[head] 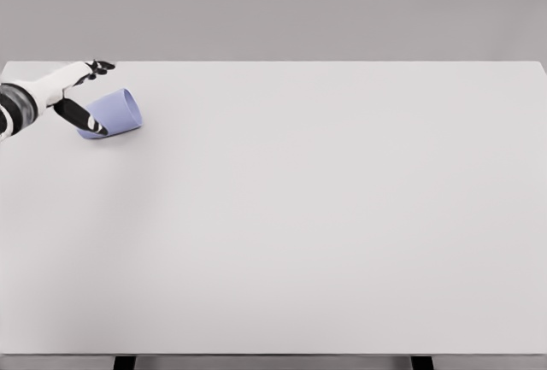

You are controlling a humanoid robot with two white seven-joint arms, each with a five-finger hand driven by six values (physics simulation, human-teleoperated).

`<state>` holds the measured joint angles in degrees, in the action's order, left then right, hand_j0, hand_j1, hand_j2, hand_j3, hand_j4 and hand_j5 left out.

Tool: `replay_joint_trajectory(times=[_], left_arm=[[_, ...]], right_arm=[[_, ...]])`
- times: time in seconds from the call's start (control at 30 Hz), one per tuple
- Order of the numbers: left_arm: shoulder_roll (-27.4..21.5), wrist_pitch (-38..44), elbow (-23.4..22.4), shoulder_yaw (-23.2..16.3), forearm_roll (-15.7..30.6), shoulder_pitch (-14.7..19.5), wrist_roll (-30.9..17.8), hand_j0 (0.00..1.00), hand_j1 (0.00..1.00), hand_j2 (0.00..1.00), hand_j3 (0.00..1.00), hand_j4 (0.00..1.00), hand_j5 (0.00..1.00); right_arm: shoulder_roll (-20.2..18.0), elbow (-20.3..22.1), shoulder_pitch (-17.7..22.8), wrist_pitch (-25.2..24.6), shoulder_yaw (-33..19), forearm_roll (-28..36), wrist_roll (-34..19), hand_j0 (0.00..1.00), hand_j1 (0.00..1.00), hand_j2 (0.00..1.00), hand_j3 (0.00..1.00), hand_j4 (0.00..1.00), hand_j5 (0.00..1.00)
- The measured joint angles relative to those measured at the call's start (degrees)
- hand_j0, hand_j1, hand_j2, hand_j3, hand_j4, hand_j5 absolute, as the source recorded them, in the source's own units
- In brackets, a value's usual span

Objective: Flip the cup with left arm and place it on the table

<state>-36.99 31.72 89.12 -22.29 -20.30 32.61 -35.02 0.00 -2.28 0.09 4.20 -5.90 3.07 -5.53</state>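
Note:
A lavender cup (118,111) lies tilted on its side on the white table (308,216), near the far left corner, with one end pointing right and away. My left hand (94,95) comes in from the left edge and sits at the cup's left end. Its dark thumb (84,117) crosses in front of that end. The other fingers (100,67) are spread above the cup with a gap to it, so the hand is open around the cup without closing on it. The right arm is out of view.
The table's far edge runs just behind the hand, and its left edge is close by. Two dark table legs (125,362) show under the front edge.

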Motion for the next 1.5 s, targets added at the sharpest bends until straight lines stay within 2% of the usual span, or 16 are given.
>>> replay_joint_trajectory(times=[0.23,0.37,0.73,1.5], left_arm=[[4.73,3.06,-2.43,-1.12,-8.19,0.79,0.0,1.0,1.0,1.0,1.0,1.0,1.0],[6.0,3.2,-4.01,-1.29,-10.11,0.88,0.0,1.0,1.0,1.0,1.0,1.0,1.0],[7.82,2.92,-8.57,-2.54,-10.91,3.78,0.0,1.0,1.0,1.0,1.0,1.0,1.0],[10.96,1.56,-17.64,-3.19,-11.76,6.5,0.0,0.98,0.98,0.98,0.98,0.98,0.98]], right_arm=[[0.0,0.0,0.0,0.0,0.01,0.0,0.0,1.0,1.0,1.0,1.0,1.0,1.0],[0.0,0.0,0.0,-0.01,0.01,0.0,0.0,1.0,1.0,1.0,1.0,1.0,1.0],[0.0,0.0,0.0,0.0,0.01,0.0,0.0,1.0,1.0,1.0,1.0,1.0,1.0],[0.0,0.0,0.0,0.0,0.01,0.0,0.0,1.0,1.0,1.0,1.0,1.0,1.0]])
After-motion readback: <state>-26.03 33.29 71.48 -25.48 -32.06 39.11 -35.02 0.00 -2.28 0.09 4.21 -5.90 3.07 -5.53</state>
